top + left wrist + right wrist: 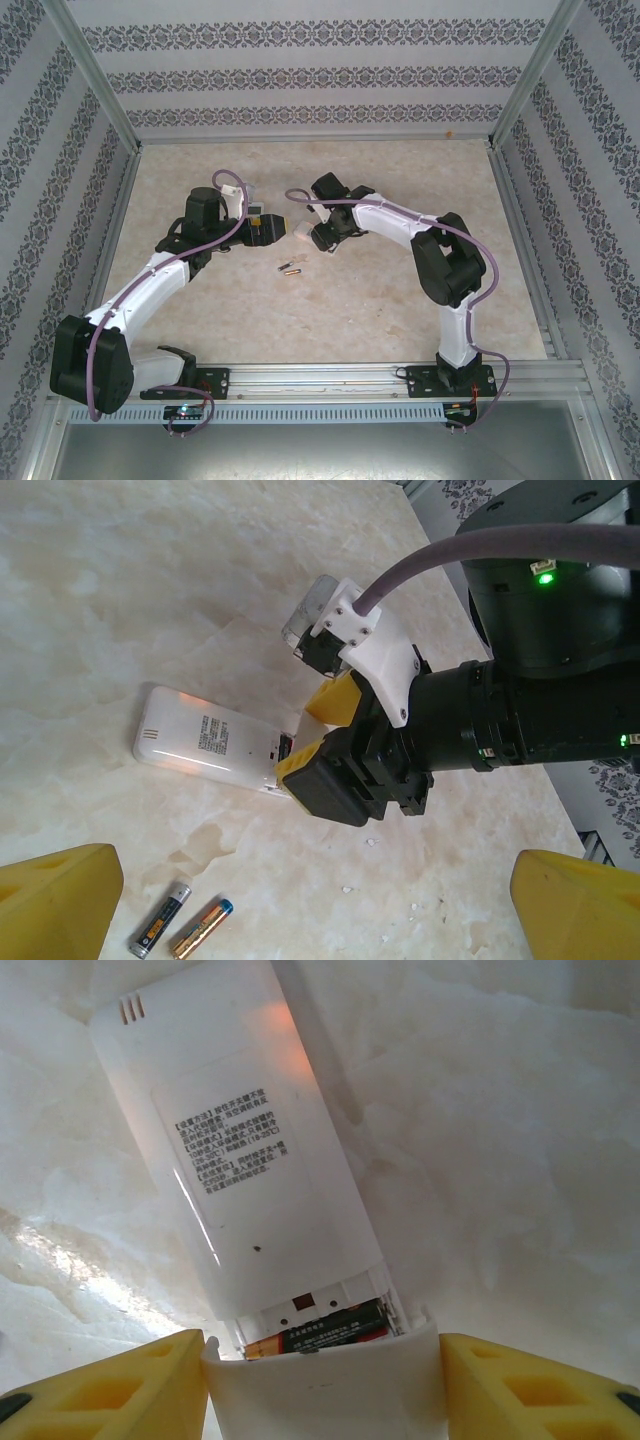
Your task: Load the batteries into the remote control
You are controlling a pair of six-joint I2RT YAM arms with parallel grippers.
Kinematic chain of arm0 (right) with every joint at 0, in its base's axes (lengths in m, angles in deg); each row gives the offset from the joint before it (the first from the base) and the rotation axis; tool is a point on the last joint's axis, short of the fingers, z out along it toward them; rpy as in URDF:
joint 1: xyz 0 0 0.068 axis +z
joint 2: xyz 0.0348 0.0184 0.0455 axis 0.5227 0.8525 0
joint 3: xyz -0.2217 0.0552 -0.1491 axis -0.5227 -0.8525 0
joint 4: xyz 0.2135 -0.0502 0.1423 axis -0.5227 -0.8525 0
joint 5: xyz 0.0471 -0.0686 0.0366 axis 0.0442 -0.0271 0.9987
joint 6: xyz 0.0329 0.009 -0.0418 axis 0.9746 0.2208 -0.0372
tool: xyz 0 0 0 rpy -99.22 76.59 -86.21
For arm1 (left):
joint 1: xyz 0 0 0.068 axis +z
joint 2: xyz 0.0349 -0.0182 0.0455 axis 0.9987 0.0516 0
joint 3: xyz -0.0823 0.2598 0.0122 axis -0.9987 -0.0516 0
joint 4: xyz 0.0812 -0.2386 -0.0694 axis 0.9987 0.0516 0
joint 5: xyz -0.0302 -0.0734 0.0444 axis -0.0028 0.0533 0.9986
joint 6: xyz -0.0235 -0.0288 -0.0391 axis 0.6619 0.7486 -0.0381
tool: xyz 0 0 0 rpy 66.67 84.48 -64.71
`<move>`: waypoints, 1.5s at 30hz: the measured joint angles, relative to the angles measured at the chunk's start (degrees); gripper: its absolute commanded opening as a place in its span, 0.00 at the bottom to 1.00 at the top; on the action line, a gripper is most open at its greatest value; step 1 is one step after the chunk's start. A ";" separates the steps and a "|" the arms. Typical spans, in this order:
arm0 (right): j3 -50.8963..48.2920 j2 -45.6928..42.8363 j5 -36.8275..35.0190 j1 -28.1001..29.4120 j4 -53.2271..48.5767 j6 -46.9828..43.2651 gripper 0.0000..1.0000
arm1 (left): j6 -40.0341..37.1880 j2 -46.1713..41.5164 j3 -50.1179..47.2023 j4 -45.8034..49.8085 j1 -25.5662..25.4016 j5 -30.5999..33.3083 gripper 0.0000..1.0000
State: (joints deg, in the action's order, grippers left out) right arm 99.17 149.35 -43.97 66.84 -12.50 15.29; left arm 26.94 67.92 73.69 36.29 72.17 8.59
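The white remote control [205,746] lies back up on the marble table, its battery bay open at the end nearest my right gripper. A dark and gold battery [322,1333] rests in that bay. My right gripper [320,1352] is opening around the remote's white battery cover [320,1388], which sits at the bay's edge between the yellow fingers [110,1392]. Two batteries lie loose side by side on the table, one dark [160,932] and one gold [201,927]. My left gripper [320,880] hovers open behind and to the left of them with nothing between its fingers. In the top view the left gripper [270,228] faces the right gripper [310,234] across the remote [298,231].
The loose batteries [290,267] lie just in front of both grippers. Patterned walls with metal frame posts [100,80] enclose the table on three sides. A metal rail [330,378] with both arm bases runs along the near edge.
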 measured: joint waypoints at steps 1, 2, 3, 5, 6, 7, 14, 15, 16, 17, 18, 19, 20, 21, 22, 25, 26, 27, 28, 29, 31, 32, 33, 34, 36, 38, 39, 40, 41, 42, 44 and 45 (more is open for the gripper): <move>0.00 0.20 -0.02 0.00 0.02 -0.28 0.58 | 0.00 0.04 0.00 0.00 0.00 0.00 1.00; 0.00 0.42 0.02 -0.13 0.04 -0.44 0.58 | 0.00 0.11 0.00 -0.02 0.00 0.00 1.00; 0.00 0.76 0.11 -0.26 0.09 -0.70 0.58 | 0.00 0.20 0.00 -0.02 0.00 0.00 1.00; 0.00 1.51 0.33 -0.33 0.09 -1.46 0.58 | 0.00 0.26 0.00 0.00 0.00 0.00 1.00; 0.00 1.88 0.61 -0.35 0.09 -1.73 0.58 | 0.00 0.26 0.00 -0.02 0.00 -0.02 1.00; -0.02 2.23 0.74 -0.35 0.09 -1.90 0.59 | 0.00 0.26 0.00 0.00 0.00 0.00 1.00; -0.50 2.64 2.14 -0.35 0.44 -3.15 0.64 | 0.02 0.52 0.00 -0.04 0.00 -0.02 1.00; -0.50 2.64 2.25 -0.35 0.44 -3.30 0.65 | 0.07 0.81 0.00 -0.04 0.00 -0.04 1.00; -0.50 2.64 2.34 -0.35 0.46 -3.39 0.66 | 0.26 1.14 0.00 -0.09 0.00 -0.15 1.00; -0.50 2.64 2.34 -0.35 0.46 -3.39 0.67 | 0.46 1.53 0.00 -0.11 0.00 -0.22 1.00; -0.50 2.64 2.32 -0.35 0.44 -3.41 0.68 | 0.66 1.95 0.00 -0.26 0.00 -0.33 1.00; -0.50 2.64 2.29 -0.35 0.44 -3.43 0.70 | 0.90 2.40 0.00 -0.48 0.00 -0.50 1.00; -0.50 2.64 2.29 -0.35 0.44 -3.43 0.71 | 1.09 2.80 0.00 -0.74 0.00 -0.66 1.00; -0.50 2.62 2.19 -0.37 0.44 -3.41 0.71 | 1.36 3.28 0.00 -1.07 0.00 -0.70 1.00; -0.50 2.62 2.12 -0.37 0.44 -3.41 0.71 | 1.60 3.72 0.00 -1.40 0.00 -0.90 1.00; -0.52 2.14 2.08 -0.76 0.37 -3.37 0.72 | 1.97 4.98 0.02 -1.88 0.00 -1.07 1.00; -0.57 1.73 2.08 -0.98 0.35 -3.15 0.72 | 1.97 5.38 0.02 -1.90 0.00 -1.01 1.00; -0.94 0.85 2.03 -1.11 0.50 -2.78 0.72 | 1.97 5.95 0.20 -1.70 0.00 -0.79 1.00; -1.75 -0.35 1.99 -1.27 0.94 -2.08 0.72 | 1.95 6.80 0.76 -1.14 -0.02 -0.20 1.00; -3.02 -1.92 1.95 -1.46 1.53 -1.11 0.72 | 1.90 7.85 1.60 -0.46 -0.07 0.37 1.00; -7.37 -6.56 2.01 -1.84 3.87 2.82 0.72 | 1.60 11.19 4.94 2.29 -0.42 2.38 1.00; -9.49 -8.63 2.12 -1.92 5.03 4.90 0.72 | 1.33 13.03 6.95 3.78 -0.63 3.41 0.98; -12.28 -11.06 2.34 -2.21 6.86 7.74 0.72 | 1.03 15.21 9.40 5.60 -1.11 4.74 0.96; -14.95 -13.25 2.54 -2.27 8.68 10.71 0.72 | 0.57 17.49 11.98 7.30 -1.79 6.16 0.93; -19.43 -16.04 3.21 -2.67 12.15 16.37 0.71 | -0.13 21.66 16.28 9.86 -3.19 8.37 0.90; -22.95 -16.90 4.42 -3.37 16.04 21.99 0.71 | -1.20 26.29 20.96 12.59 -4.70 10.40 0.88; -24.50 -16.90 5.25 -3.78 18.27 24.90 0.70 | -1.79 28.85 23.41 13.97 -5.44 11.45 0.88; -26.03 -16.76 6.14 -4.15 20.44 27.74 0.68 | -2.40 31.47 25.83 15.17 -6.14 12.55 0.87; -27.12 -16.68 6.88 -4.55 22.25 29.75 0.66 | -2.86 33.57 27.74 16.17 -6.58 13.18 0.87; -28.20 -16.41 8.00 -5.05 24.15 32.26 0.65 | -3.28 35.95 29.75 17.11 -6.95 13.94 0.87; -29.29 -15.39 9.97 -6.05 27.98 36.48 0.61 | -4.07 39.87 32.63 18.60 -7.45 14.93 0.86; -29.53 -14.64 11.10 -6.38 29.94 38.40 0.60 | -4.37 41.51 33.62 19.12 -7.52 15.34 0.85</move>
State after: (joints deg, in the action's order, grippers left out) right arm 69.64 134.71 -32.86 60.46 17.45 53.69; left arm 22.57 109.43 107.31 55.41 64.65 23.93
